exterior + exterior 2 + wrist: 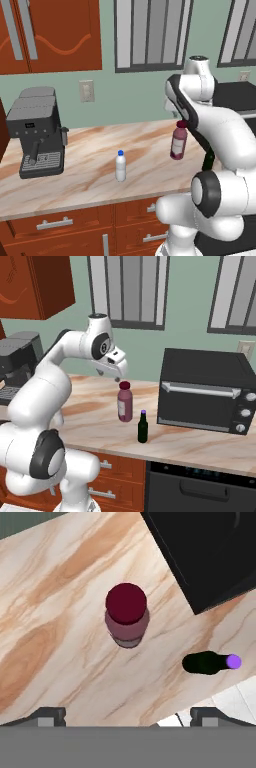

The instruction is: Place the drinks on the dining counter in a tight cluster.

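Currently the white arm's two-finger gripper point(117, 376) hangs with its jaws spread wide and holding nothing, just above and to the left of the dark red cap of the stout maroon bottle with a pale label point(125, 402). That bottle stands upright on the beige-pink marble counter with rust veins point(90, 170), roughly midway between its front edge and the wall. The slim dark green bottle with a purple cap point(143, 427) stands upright near the front edge, just beside the maroon one and apart from it. The small white bottle with a blue cap point(120, 166) stands upright well apart from both, also toward the front edge. A black toaster oven point(205, 390) sits near the wall, and a grey coffee machine point(37, 132) sits at the counter's far end.
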Robot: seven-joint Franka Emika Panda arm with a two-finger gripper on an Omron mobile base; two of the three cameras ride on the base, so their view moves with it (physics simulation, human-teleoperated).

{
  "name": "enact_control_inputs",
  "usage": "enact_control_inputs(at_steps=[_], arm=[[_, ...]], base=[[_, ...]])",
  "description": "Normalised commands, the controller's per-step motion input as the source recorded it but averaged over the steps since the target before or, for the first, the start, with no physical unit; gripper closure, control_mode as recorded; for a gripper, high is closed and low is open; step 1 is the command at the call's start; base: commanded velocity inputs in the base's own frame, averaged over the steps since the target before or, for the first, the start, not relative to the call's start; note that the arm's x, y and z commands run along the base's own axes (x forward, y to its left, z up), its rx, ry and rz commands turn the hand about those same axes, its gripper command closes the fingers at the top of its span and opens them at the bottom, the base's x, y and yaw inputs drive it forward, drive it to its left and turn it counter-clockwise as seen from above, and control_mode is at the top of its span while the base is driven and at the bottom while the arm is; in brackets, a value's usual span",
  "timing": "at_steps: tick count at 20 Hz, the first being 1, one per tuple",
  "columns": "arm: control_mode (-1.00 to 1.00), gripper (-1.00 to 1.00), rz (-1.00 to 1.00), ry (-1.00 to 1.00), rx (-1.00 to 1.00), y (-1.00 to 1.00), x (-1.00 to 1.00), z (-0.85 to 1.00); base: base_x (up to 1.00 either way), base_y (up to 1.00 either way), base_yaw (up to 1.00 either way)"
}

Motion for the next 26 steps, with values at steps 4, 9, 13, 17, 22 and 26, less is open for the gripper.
enact_control_inputs(at_steps=[4, 9, 13, 17, 22, 26], arm=[[-1.0, -1.0, -0.4, 0.0, 0.0, -0.08, 0.26, -0.2], [-1.0, -1.0, -0.24, 0.0, 0.0, -0.17, 0.22, -0.2], [-1.0, -1.0, -0.07, 0.01, 0.03, -0.24, 0.19, -0.13], [-1.0, -1.0, -0.02, 0.01, 0.02, -0.16, 0.22, -0.17], [-1.0, -1.0, 0.0, 0.02, 0.01, -0.06, 0.23, -0.18], [-1.0, -1.0, 0.0, 0.0, 0.0, 0.0, 0.23, -0.17]], base=[[0.0, 0.0, 0.0], [0.0, 0.0, 0.0], [0.0, 0.0, 0.0], [0.0, 0.0, 0.0], [0.0, 0.0, 0.0], [0.0, 0.0, 0.0]])
